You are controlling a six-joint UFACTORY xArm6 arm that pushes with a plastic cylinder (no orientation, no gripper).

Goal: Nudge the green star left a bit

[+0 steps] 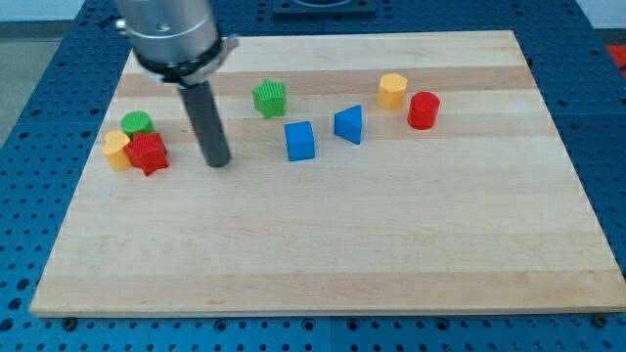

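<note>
My tip (217, 162) is resting on the table (323, 254) toward the view's left, and it is not touching any block. The green star (269, 98) is sitting up and to the view's right of my tip, near it but clearly apart, in the upper middle of the table. There are no fingers on this arm, only the straight rod, so there is nothing to be spread or pressed together.

As for the task, the nudge itself is looking not yet begun. To push the star toward the view's left, my tip is going to need contact on the star's right side, and at present it is standing on the wrong side, to the left and lower. So what is left, as I judge it, is nearly everything: going round the star, coming in between it and the blue blocks, then a short push leftward.

The blue cube (301, 140) and the blue wedge-shaped block (348, 124) are lying just to the right of and below the star, so the gap for my tip there is looking fairly tight. Farther right, the yellow block (392, 90) and the red cylinder (424, 110) are sitting close together. At the view's far left, a green cylinder (137, 122), a red star (147, 153) and another yellow block (116, 151) are bunching together, well apart from the green star, leaving room for a small move left.
</note>
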